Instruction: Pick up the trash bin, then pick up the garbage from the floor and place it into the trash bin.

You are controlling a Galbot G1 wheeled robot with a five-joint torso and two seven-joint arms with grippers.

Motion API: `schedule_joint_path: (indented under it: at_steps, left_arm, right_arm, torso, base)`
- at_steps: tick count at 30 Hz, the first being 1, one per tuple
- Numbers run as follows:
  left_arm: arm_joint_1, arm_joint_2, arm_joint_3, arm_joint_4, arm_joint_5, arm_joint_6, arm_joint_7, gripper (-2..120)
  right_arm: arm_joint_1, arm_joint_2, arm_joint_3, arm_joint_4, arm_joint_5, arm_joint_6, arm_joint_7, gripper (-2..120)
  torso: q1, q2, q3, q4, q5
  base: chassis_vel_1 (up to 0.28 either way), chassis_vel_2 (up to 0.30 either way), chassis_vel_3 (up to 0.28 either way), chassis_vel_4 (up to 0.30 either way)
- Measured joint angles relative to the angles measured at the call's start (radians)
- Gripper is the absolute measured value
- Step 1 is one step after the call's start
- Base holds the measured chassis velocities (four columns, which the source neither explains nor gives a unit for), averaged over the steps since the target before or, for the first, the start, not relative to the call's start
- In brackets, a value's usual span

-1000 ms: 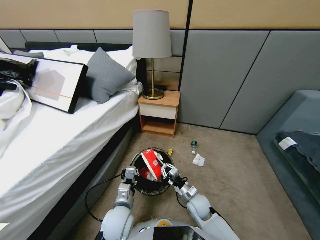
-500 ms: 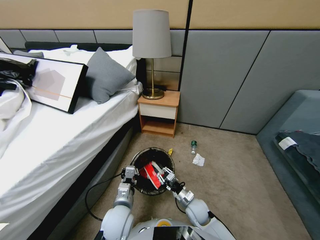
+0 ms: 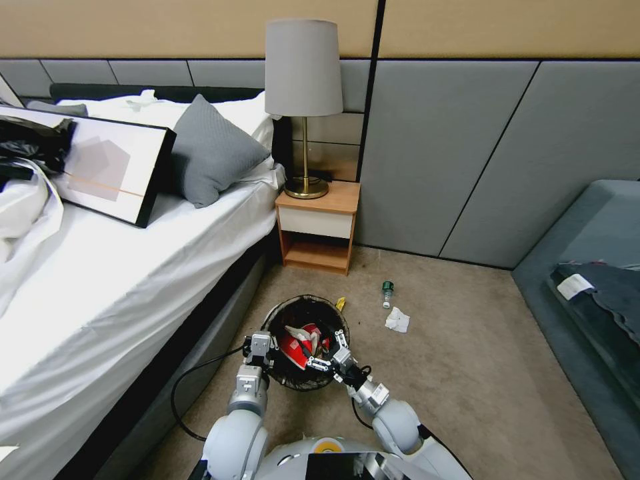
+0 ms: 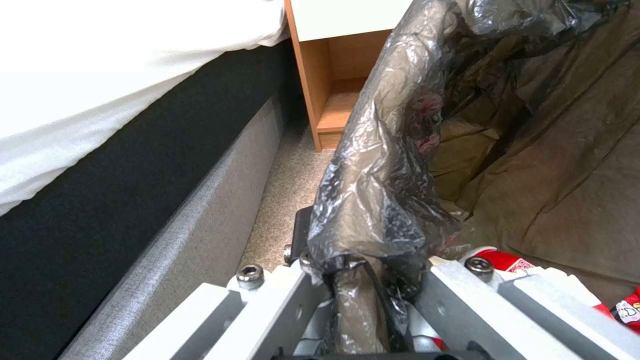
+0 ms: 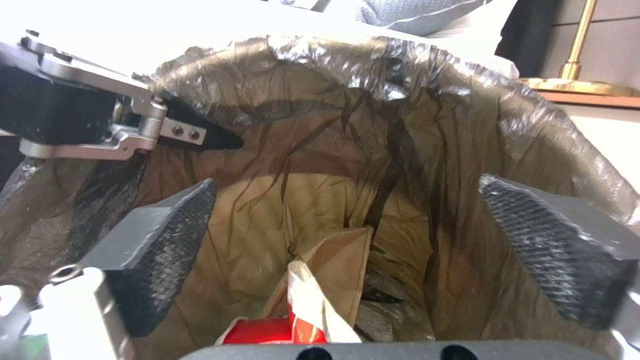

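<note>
- We find the trash bin [image 3: 305, 341] on the floor [image 3: 467, 347] just in front of the robot, close beside the bed base [image 3: 220, 320]; its black bag [image 4: 380, 165] is folded over the rim.
- The left gripper [image 3: 259, 347] sits at the bin's nine o'clock edge; in the left wrist view its fingers [image 4: 267, 310] are pressed onto the rim with the bag film pinched between them.
- The right gripper [image 3: 325, 355] hangs over the bin's mouth at about four o'clock; in the right wrist view its pads [image 5: 160, 240] stand spread apart with nothing between them.
- A red-and-white packet [image 3: 300, 343] lies inside the bin, below the spread pads; a brown paper scrap [image 5: 333, 260] lies next to it.
- Litter remaining on the floor: a small white-capped bottle [image 3: 387, 293] at the bin's two o'clock; a white tissue wad [image 3: 397, 320] at two o'clock, near the bottle; a yellow wrapper [image 3: 341, 304] just beside the far rim at one o'clock.
- Handling, in our judgement: the bin looks light and thin-walled; the bag film is slippery, so a rim pinch may creep; the hold should bite rim and film together.
- The tissue should be soft and nearly weightless; we would pinch it across its bulk from above.
- The bottle is hard, smooth and liable to roll; we would close across its body, not on the cap.
- The wrapper is thin and flat; a raised crease is the likeliest purchase.
</note>
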Motion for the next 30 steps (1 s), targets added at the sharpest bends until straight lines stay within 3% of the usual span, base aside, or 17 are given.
schedule_joint_path:
  at_steps: [8,11,18,24,30]
  left_arm:
    - [-0.004,0.001,-0.009,0.009,-0.001,0.001,0.000,2]
    - [-0.010,0.000,-0.017,0.020,-0.005,0.001,-0.001,2]
    - [-0.012,-0.002,-0.023,0.022,-0.012,0.001,-0.002,2]
    - [-0.021,-0.003,-0.026,0.029,-0.024,0.001,-0.004,2]
    - [-0.027,-0.003,-0.027,0.030,-0.032,0.001,-0.005,2]
  right_arm:
    - [-0.015,0.021,0.040,0.115,-0.061,0.013,0.067,100]
    - [-0.052,0.048,0.083,0.242,-0.078,-0.006,0.180,100]
    - [-0.171,0.110,0.142,0.359,-0.073,-0.014,0.303,100]
    - [-0.310,0.219,0.222,0.363,-0.070,0.123,0.321,100]
    - [-0.353,0.264,0.273,0.324,-0.082,0.215,0.334,100]
  torso:
    - [0.000,0.000,0.000,0.0001,0.0001]
    - [0.000,0.000,0.000,-0.0001,-0.0001]
    - [0.000,0.000,0.000,-0.0001,-0.0001]
    - [0.000,0.000,0.000,-0.0002,0.0000]
    - [0.000,0.000,0.000,0.0001,0.0000]
  base:
    - [0.000,0.000,0.000,0.000]
    - [0.000,0.000,0.000,0.000]
    - [0.000,0.000,0.000,0.000]
    - [0.000,0.000,0.000,0.000]
    - [0.000,0.000,0.000,0.000]
